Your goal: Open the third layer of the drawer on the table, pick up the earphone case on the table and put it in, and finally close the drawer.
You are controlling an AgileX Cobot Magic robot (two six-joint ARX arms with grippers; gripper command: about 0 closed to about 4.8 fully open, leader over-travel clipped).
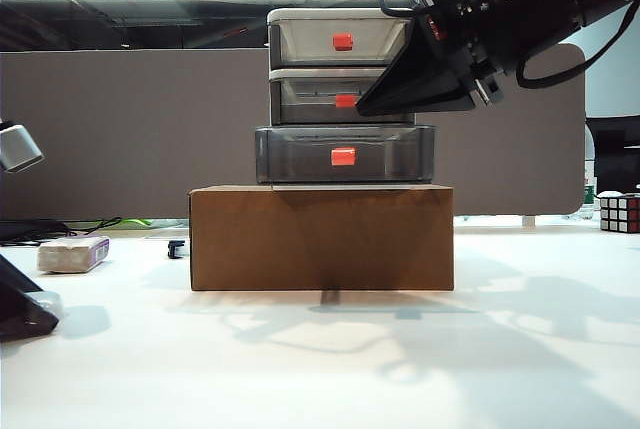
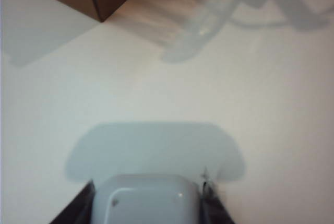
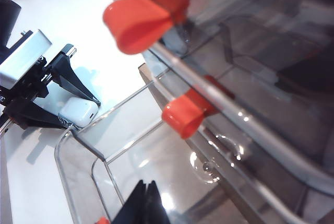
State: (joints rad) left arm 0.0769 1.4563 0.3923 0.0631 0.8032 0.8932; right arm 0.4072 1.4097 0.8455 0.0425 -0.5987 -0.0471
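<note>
Looking down my left wrist camera, I have the earphone case (image 2: 146,198) sitting right between the left jaws (image 2: 148,205), a dark finger (image 2: 78,208) at each flank and the case's broad face toward the lens; the jaws are part-way closed around it, though I can't tell whether they actually pinch it yet. From the right wrist camera the same pairing shows: the case (image 3: 78,112) lies on the table (image 3: 78,41) with the left arm's fingers straddling it, just beside the corner of the pulled-out third layer (image 3: 135,166). So the left arm is the nearer one by far, and the case has to go up and over that clear front wall. In the exterior view the left jaws (image 1: 30,311) are low at the left edge, well apart from the cardboard box (image 1: 320,237) that carries the drawer (image 1: 342,99), whose lowest tier (image 1: 345,154) juts forward. My right jaws (image 3: 145,200) look closed with nothing between them, I think, hanging over the open tier by the red handles (image 3: 182,112). That arm (image 1: 470,29) crowds the drawer's right side; the left approach is open table.
</note>
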